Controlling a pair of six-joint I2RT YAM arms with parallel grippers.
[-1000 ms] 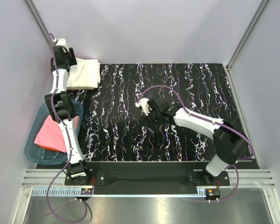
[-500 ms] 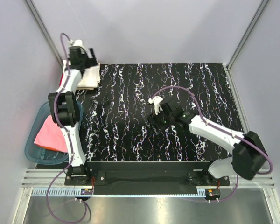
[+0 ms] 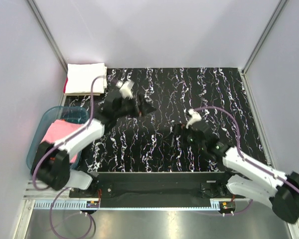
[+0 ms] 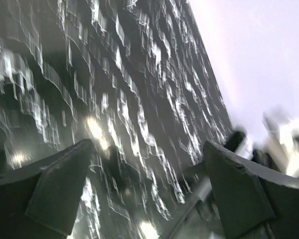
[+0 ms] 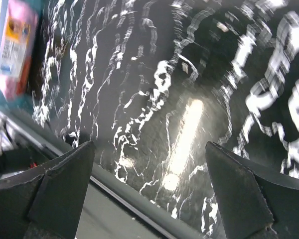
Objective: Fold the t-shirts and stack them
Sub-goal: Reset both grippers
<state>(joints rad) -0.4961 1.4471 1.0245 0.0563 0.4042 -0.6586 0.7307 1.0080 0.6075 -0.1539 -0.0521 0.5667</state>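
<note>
Pink cloth is what we would reach for first: the pink t-shirt (image 3: 57,137) lies loosely heaped in the teal tub (image 3: 35,142) at the near left, partly crossed by the left arm, and we judge it light, limp and likely to sag or bunch when lifted. We would therefore pinch it at an edge or corner, ideally the shoulders or hem, not in the middle of the heap. Which edge is which we cannot tell from above. On the near right, the right gripper (image 3: 178,130) hangs over the black white-streaked mat (image 3: 214,94) with its fingers spread wide and nothing between them; its wrist view shows only mat beneath, with a blurred pink patch off to one side. Further in, the left gripper (image 3: 142,108) hovers over the middle of the mat, fingers likewise apart and empty. At the far left corner, the white t-shirt (image 3: 87,77) sits folded flat on the mat, and a strip of the red t-shirt (image 3: 66,88) shows under its left edge. That stack looks soft enough to slide if nudged, so we would lay the next shirt down gently from above.
</note>
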